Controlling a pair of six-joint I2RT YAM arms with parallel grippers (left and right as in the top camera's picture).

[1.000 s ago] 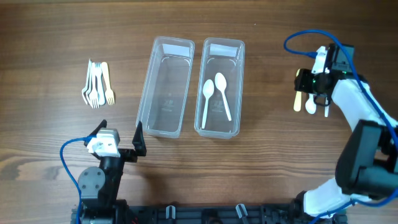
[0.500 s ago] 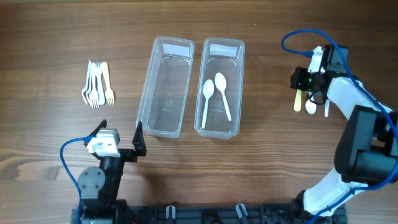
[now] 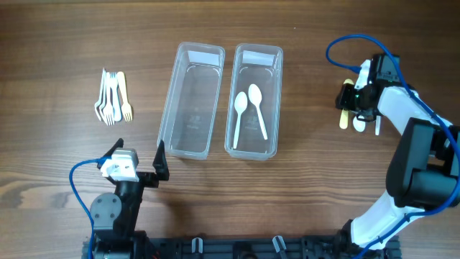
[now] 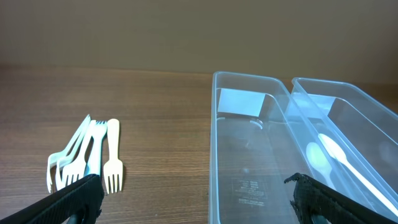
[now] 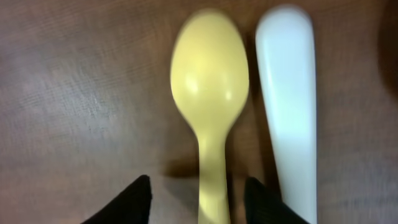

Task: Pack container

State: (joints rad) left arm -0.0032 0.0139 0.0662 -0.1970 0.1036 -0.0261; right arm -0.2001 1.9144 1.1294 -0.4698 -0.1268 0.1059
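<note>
Right pincer [image 5: 198, 182] is down low over the table [image 3: 57, 43] at the right side, well apart from the containers. Its fingers [image 5: 127, 202] are apart and straddle the handle of a yellow spoon [image 5: 210, 93], with a gap showing on each side, so nothing is clamped. The yellow spoon lies flat on the table, bowl up. A white spoon [image 5: 286, 93] lies just beside it, parallel, not touching.

Left pincer [image 4: 194, 183] is fully apart and empty, sitting near the front edge of the table and facing the containers.

Two clear containers stand side by side mid-table, long sides near each other. Left container [image 3: 172, 93] is empty. Right container [image 3: 277, 108] has two white spoons [image 3: 241, 105] lying in it, bowls toward the far end.

A small pile of forks [image 3: 113, 97], white with one yellowish, lies flat on the table to the left of the left container, tines toward the robot.
</note>
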